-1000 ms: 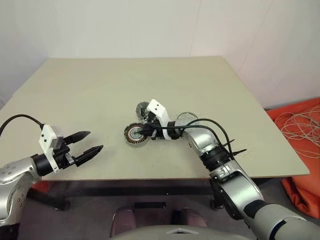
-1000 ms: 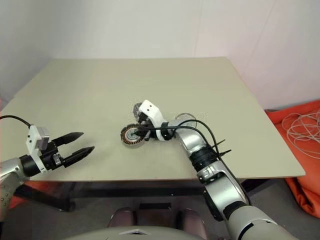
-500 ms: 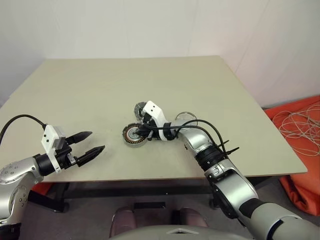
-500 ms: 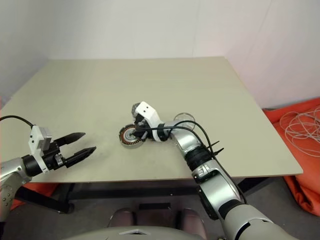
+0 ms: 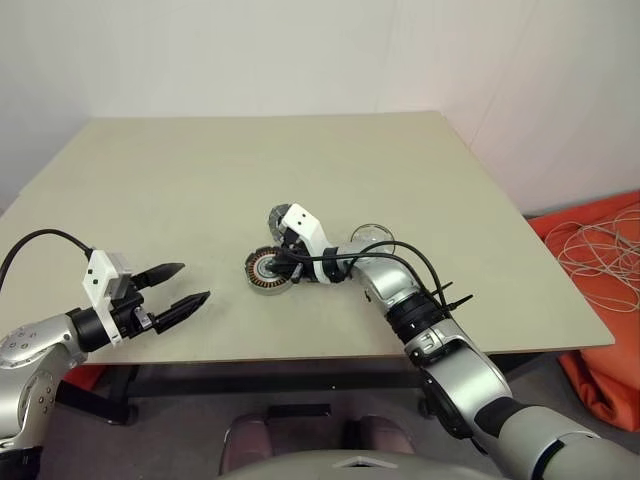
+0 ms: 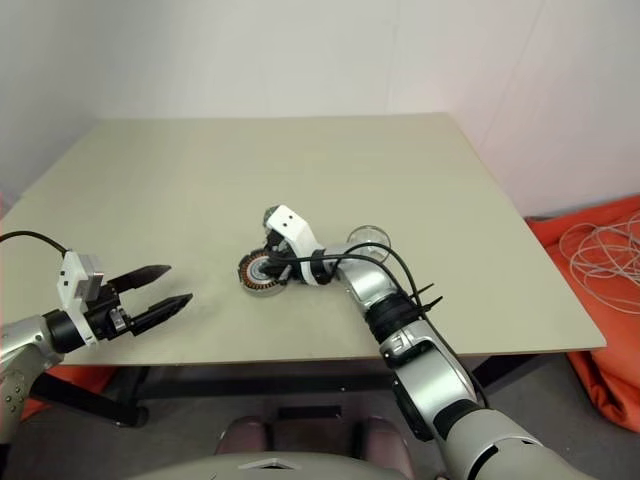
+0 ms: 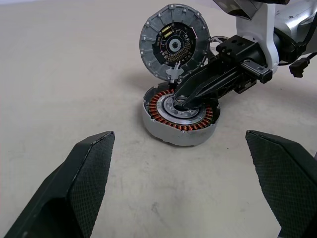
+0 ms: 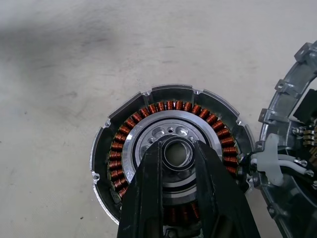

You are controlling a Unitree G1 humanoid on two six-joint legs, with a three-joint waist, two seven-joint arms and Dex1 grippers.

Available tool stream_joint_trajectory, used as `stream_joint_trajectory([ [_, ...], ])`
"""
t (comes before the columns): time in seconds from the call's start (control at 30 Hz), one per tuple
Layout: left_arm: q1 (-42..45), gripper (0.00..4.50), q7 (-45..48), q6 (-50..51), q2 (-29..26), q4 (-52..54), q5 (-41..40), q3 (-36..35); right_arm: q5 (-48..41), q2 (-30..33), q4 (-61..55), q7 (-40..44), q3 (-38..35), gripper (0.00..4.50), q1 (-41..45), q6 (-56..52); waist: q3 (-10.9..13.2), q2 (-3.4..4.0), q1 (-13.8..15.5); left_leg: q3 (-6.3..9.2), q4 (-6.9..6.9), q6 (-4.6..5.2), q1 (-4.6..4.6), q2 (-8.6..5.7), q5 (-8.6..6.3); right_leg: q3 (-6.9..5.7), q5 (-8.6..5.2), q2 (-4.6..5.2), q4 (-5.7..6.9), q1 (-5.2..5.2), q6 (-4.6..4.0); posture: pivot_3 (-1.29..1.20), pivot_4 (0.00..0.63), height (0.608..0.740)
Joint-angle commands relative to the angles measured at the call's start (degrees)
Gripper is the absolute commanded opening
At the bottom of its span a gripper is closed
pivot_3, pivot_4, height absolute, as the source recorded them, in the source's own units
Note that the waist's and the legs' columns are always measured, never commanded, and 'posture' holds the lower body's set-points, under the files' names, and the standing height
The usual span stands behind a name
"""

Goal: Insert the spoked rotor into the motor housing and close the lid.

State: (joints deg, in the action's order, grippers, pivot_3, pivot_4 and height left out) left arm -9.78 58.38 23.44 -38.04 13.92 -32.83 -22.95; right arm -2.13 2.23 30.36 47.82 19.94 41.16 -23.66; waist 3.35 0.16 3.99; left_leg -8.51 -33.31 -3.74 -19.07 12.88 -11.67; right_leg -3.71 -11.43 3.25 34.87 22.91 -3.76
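Right gripper (image 8: 177, 148), fingers clamped on the spoked rotor (image 8: 171, 136) hub, seats it in the motor housing (image 7: 179, 115); left gripper (image 7: 190, 148), fingers apart, waits.

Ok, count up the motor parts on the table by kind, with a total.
motor housing: 1
lid: 1
spoked rotor: 1
Total: 3
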Motion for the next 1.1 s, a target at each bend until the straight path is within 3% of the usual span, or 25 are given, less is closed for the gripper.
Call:
stream_joint_trajectory([
  [0.03,0.03,4.5,0.05,-1.12,-0.5,0.74,-1.17,-0.99,-0.11,-0.74,-0.36,0.09,-0.37,0.61,1.53,1.14,0.0,0.0,0.0,0.0,0.0,0.0,0.0,0.0,0.0,0.0,0.0,0.0,0.0,0.0,0.0,0.0,0.0,0.74],
  [0.13,0.02,4.5,0.08,-1.19,-0.49,0.63,-1.15,-1.01,-0.18,-0.97,-0.27,0.18,-0.4,0.61,1.53,1.16,0.0,0.0,0.0,0.0,0.0,0.0,0.01,0.0,0.0,0.0,0.0,0.0,0.0,0.0,0.0,0.0,0.0,0.74],
  [0.5,0.33,4.5,0.14,-1.74,-0.46,0.09,-1.0,-0.7,-0.58,-1.17,-1.58,-0.01,-1.12,4.39,2.17,0.62,0.0,0.0,0.0,0.0,0.0,0.0,0.01,0.0,0.0,0.0,0.0,0.0,0.01,-0.01,0.0,0.0,0.0,0.74],
  [0.53,0.37,4.5,0.14,-1.78,-0.45,0.05,-0.98,-0.66,-0.85,-1.15,-2.29,0.19,-1.23,4.45,2.28,0.14,0.0,0.0,0.01,0.0,0.0,-0.01,0.01,0.0,0.0,0.0,0.0,0.01,0.01,-0.01,0.0,0.0,0.0,0.74],
  [0.73,0.83,4.5,0.03,-2.08,-0.26,-0.21,-0.77,-0.13,-2.96,-1.78,-6.49,1.45,-2.17,4.45,2.32,-2.33,0.0,-0.01,0.01,0.0,0.0,-0.01,0.0,0.0,0.0,0.0,0.0,0.0,0.01,-0.01,0.0,0.0,0.0,0.74],
  [0.77,0.91,4.5,0.04,-2.12,-0.26,-0.29,-0.76,-0.05,-3.38,-1.94,-7.17,1.64,-2.4,4.28,2.3,-2.8,0.0,-0.01,0.01,0.0,0.01,-0.01,0.0,0.01,0.0,0.0,0.0,-0.01,0.02,-0.01,0.0,0.0,0.0,0.74],
  [0.83,1.08,4.5,0.05,-2.23,-0.3,-0.5,-0.73,0.08,-4.03,-2.11,-8.12,1.9,-2.67,3.87,2.27,-3.42,0.0,-0.01,-0.01,0.0,0.01,-0.01,0.01,0.01,0.0,0.01,0.0,-0.01,0.01,0.0,0.0,0.0,0.0,0.74],
  [1.1,1.44,4.5,0.02,-2.58,-0.33,-0.92,-0.67,0.58,-4.83,-1.95,-9.42,2.37,-2.59,1.04,1.88,-3.91,-0.01,-0.03,0.0,0.0,0.01,-0.01,0.02,0.0,0.01,0.0,-0.01,0.0,0.01,0.0,0.02,0.0,0.0,0.74],
])
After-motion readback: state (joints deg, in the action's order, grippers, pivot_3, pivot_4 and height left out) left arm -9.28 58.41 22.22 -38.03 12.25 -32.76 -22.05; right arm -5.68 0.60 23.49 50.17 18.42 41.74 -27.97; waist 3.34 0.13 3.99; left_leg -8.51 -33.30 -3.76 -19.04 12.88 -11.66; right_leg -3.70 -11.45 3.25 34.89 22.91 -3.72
